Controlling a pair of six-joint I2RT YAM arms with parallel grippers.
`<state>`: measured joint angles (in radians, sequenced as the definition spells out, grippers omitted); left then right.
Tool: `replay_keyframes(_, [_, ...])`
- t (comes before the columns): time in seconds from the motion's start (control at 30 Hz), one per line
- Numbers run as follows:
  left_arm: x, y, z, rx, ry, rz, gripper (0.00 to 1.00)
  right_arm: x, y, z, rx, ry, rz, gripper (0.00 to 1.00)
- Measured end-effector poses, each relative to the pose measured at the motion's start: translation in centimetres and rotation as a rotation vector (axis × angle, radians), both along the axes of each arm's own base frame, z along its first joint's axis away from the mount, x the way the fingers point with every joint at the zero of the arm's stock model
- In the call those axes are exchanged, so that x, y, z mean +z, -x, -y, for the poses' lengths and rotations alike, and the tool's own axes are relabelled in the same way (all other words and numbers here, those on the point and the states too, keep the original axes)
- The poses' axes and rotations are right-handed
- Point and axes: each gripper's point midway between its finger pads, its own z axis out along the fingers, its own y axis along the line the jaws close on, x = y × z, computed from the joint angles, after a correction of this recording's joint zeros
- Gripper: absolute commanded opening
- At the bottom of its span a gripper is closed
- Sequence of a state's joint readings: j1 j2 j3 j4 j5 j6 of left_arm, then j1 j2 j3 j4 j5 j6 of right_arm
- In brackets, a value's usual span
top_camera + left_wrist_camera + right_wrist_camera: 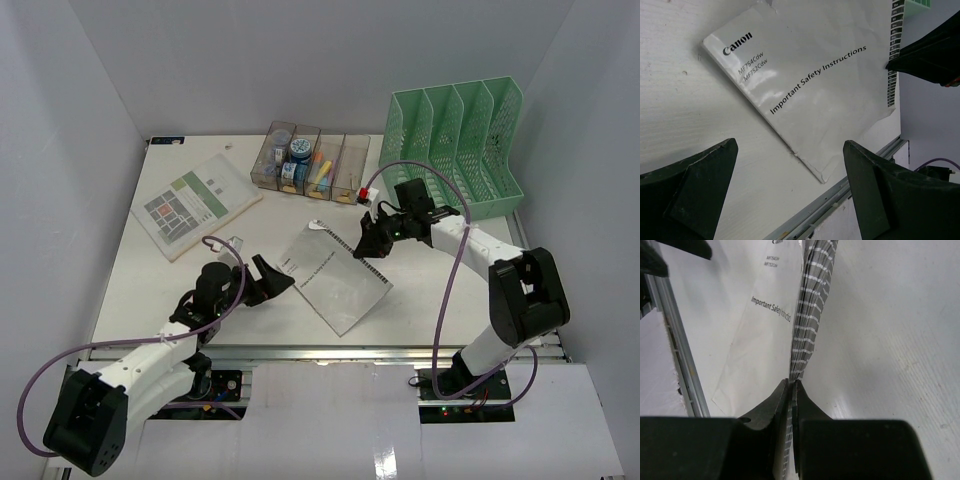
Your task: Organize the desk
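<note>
The desk [150,290] is a wide white tabletop with a silver rail [330,352] along its near edge. A white Canon safety instructions booklet [338,280] lies at an angle in the middle. My right gripper [368,243] is shut on the booklet's striped far edge [807,315], and the pages fan up from between the jaws [792,382]. My left gripper [272,283] stands wide open just left of the booklet, low over the desk. In the left wrist view nothing lies between its fingers [790,144]; the booklet's near corner [822,175] is just beyond them.
A green-and-white brochure [195,205] lies at the back left. A row of clear bins [310,160] holding small items stands at the back centre. A green mesh file rack [460,140] fills the back right corner. White walls close three sides.
</note>
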<state>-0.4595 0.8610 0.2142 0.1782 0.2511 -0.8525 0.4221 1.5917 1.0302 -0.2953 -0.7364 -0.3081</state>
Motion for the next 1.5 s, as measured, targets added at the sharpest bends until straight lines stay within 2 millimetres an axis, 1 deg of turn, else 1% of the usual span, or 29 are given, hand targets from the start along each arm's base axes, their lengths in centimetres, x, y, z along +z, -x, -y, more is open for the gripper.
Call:
replay_keyframes(0.1, [0.1, -0.2, 0.0, -0.008, -0.007, 0.033, 0.98, 1.4, 0.3, -0.4, 0.040, -0.038, 0.035, 0.08])
replay_keyframes(0.3, [0.8, -1.0, 0.1, -0.041, -0.046, 0.137, 0.98, 2.6, 1.4, -0.5, 0.091, -0.063, 0.055, 0.08])
replay_keyframes(0.43, [1.2, -1.3, 0.1, -0.063, -0.073, 0.226, 0.98, 4.6, 2.1, -0.3, 0.115, -0.089, 0.107, 0.08])
replay_keyframes(0.57, [0.3, -0.8, -0.3, -0.072, -0.089, 0.259, 0.98, 6.7, 2.6, -0.3, 0.134, -0.122, 0.166, 0.08])
replay_keyframes(0.7, [-0.6, -0.3, -0.6, -0.075, -0.098, 0.272, 0.98, 8.1, 3.1, -0.2, 0.149, -0.143, 0.206, 0.08])
replay_keyframes(0.77, [-0.7, -0.2, -0.7, -0.075, -0.098, 0.281, 0.98, 8.7, 3.4, -0.1, 0.154, -0.150, 0.221, 0.08])
replay_keyframes(0.83, [-0.3, -0.3, -0.6, -0.076, -0.085, 0.309, 0.98, 9.2, 3.7, -0.1, 0.159, -0.158, 0.233, 0.08])
replay_keyframes(1.0, [1.1, -0.4, 0.5, -0.125, -0.042, 0.386, 0.98, 9.7, 4.4, 0.1, 0.179, -0.173, 0.250, 0.08])
replay_keyframes(1.1, [0.9, -0.1, 1.5, -0.192, -0.018, 0.400, 0.98, 9.7, 4.6, 0.1, 0.182, -0.173, 0.249, 0.08])
replay_keyframes(1.2, [-0.1, 0.2, 2.4, -0.251, -0.001, 0.379, 0.98, 9.7, 5.0, 0.3, 0.186, -0.175, 0.247, 0.08])
replay_keyframes(1.27, [0.0, 0.2, 2.9, -0.278, 0.017, 0.383, 0.98, 9.7, 5.2, 0.3, 0.186, -0.175, 0.249, 0.08])
replay_keyframes(1.37, [0.7, -0.2, 3.6, -0.302, 0.039, 0.407, 0.98, 9.8, 5.3, 0.4, 0.187, -0.175, 0.248, 0.08])
replay_keyframes(1.5, [2.7, -1.3, 4.6, -0.326, 0.066, 0.470, 0.98, 9.5, 5.6, 0.4, 0.191, -0.176, 0.241, 0.08])
